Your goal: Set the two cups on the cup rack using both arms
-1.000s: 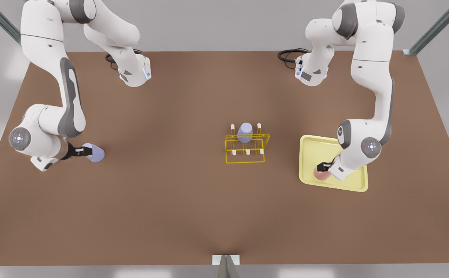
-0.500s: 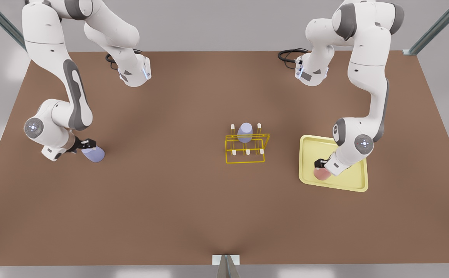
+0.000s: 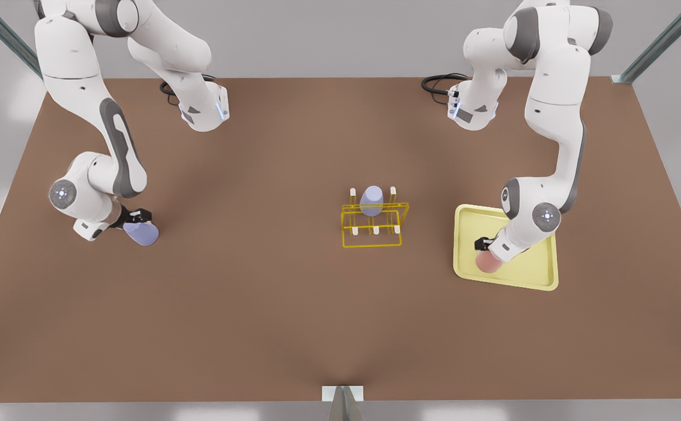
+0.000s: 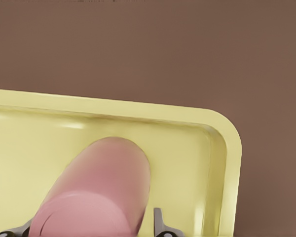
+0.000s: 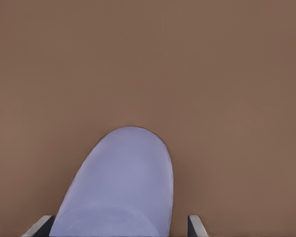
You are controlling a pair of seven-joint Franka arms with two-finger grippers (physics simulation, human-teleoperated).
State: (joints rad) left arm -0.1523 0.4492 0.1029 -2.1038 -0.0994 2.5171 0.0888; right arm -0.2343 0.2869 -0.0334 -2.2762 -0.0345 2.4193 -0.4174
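Observation:
The lavender-blue cup stands upside down on the brown table at the front view's left. My right gripper is open and straddles the cup's upper end, with a gap beside one finger. The pink cup lies on the pale-yellow tray at the front view's right. My left gripper is open, its fingers close along both sides of the pink cup. The yellow wire cup rack stands mid-table between the two arms.
A twin lavender cup sits upside down on a back peg of the rack; its front pegs are bare. The tray's raised rim runs close by the pink cup. Both arm bases stand at the table's far edge.
Both wrists have swung in toward their cups: the right gripper closed in on the lavender cup's end, and the left gripper slid farther over the pink cup. Neither cup has moved.

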